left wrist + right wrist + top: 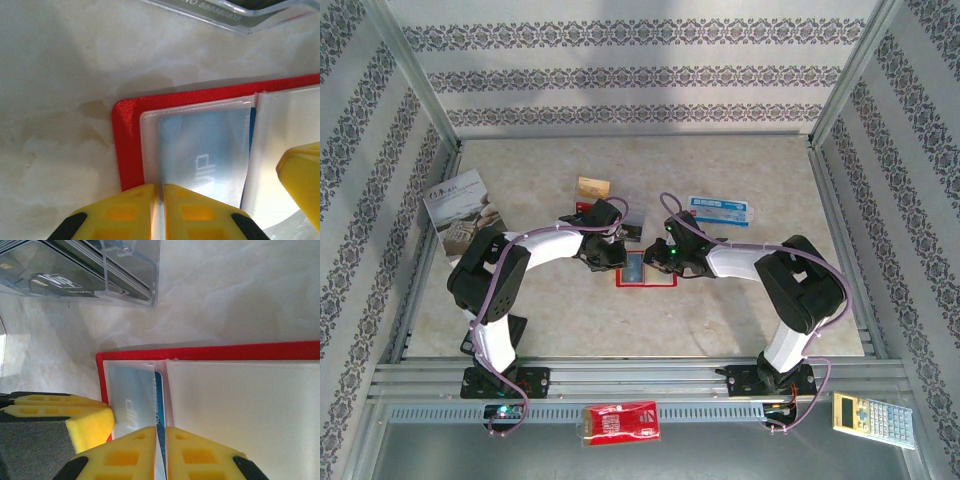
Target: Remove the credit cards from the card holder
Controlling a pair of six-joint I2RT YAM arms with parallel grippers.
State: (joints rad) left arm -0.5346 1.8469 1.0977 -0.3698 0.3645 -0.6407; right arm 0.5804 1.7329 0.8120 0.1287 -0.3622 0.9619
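- The card holder (646, 272) lies open and flat in the middle of the table (740, 310), between my two arms. A blue card (205, 160) sits in its clear pocket (149, 150), with one edge poking out near the fold.
- An orange-yellow card (593, 187) lies on the table beyond the holder, well apart from it.
- My left gripper (158, 200) is closing on the pocket's outer edge, just inside the red cover.
- My right gripper (161, 450) is part open at what looks like the blue card's exposed edge, though it may catch pocket film too.
- I judge this to be the pull-out step. I'd anchor with the left and draw the right straight out of the pocket mouth, flat and slow.
- If the holder lifts or drags, I'd regrip the card alone.
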